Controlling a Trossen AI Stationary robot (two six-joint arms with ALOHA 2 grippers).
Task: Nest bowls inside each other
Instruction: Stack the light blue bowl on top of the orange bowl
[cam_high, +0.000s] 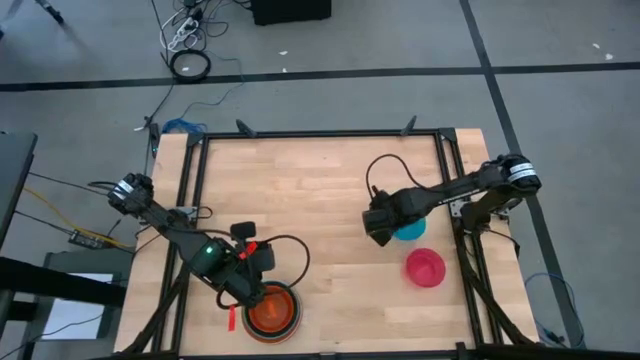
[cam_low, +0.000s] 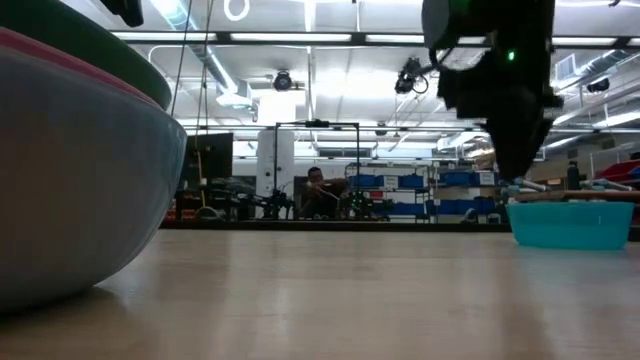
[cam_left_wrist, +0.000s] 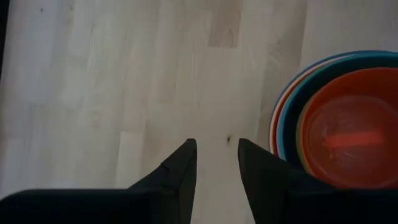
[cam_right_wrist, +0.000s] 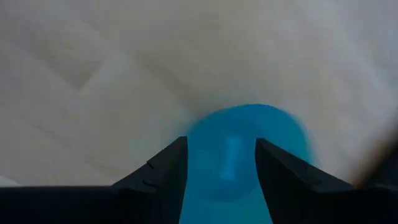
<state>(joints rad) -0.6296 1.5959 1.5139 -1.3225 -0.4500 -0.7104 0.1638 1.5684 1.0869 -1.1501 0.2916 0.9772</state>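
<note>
A stack of several nested bowls (cam_high: 272, 312), red-orange innermost (cam_left_wrist: 351, 134), sits on its base at the table's near edge, left of the middle; it looms at the left of the low view (cam_low: 70, 160). My left gripper (cam_high: 250, 290) hovers open beside the stack over bare wood (cam_left_wrist: 217, 162). A cyan bowl (cam_high: 411, 231) stands upright on the right half (cam_low: 572, 224), and a pink bowl (cam_high: 425, 268) stands just nearer. My right gripper (cam_high: 385, 230) is open above the cyan bowl, pointing down at it (cam_right_wrist: 221, 162); the bowl (cam_right_wrist: 245, 149) shows between and beyond its fingers.
Black frame rails (cam_high: 320, 134) run along the table's far, left and right edges. Bare wood (cam_high: 300, 190) fills the middle and far part of the table. A person (cam_low: 320, 190) sits far off in the room beyond.
</note>
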